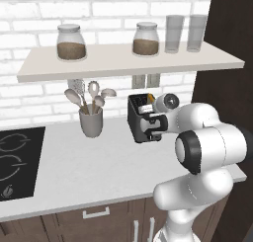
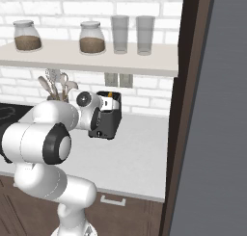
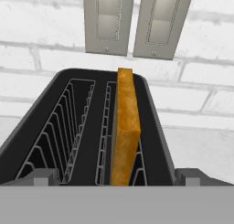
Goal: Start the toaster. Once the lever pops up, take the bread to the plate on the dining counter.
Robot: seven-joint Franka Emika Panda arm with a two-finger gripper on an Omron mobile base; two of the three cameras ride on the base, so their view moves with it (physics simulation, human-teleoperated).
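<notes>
The dark grey toaster (image 1: 141,122) (image 2: 110,122) (image 3: 155,118) stands on the white worktop against the brick wall. The bread (image 3: 125,127), a golden-brown slice, stands upright in its right-hand slot, and its top edge pokes out (image 1: 150,97) (image 2: 110,93). My gripper (image 1: 145,109) (image 2: 109,104) (image 3: 116,177) hovers over the toaster's near end, open, with one fingertip (image 3: 43,176) at each side of the toaster's width and nothing held. A small silvery knob (image 2: 98,133) shows on the narrow end face. The lever is hidden behind my hand. The plate and the dining counter are out of view.
A grey utensil cup (image 1: 91,121) stands left of the toaster, and a black hob (image 1: 17,162) lies further left. A shelf (image 1: 128,60) with jars and glasses hangs above. Two wall switches (image 3: 137,22) sit behind the toaster. A tall dark cabinet side (image 2: 190,110) bounds the worktop on the right.
</notes>
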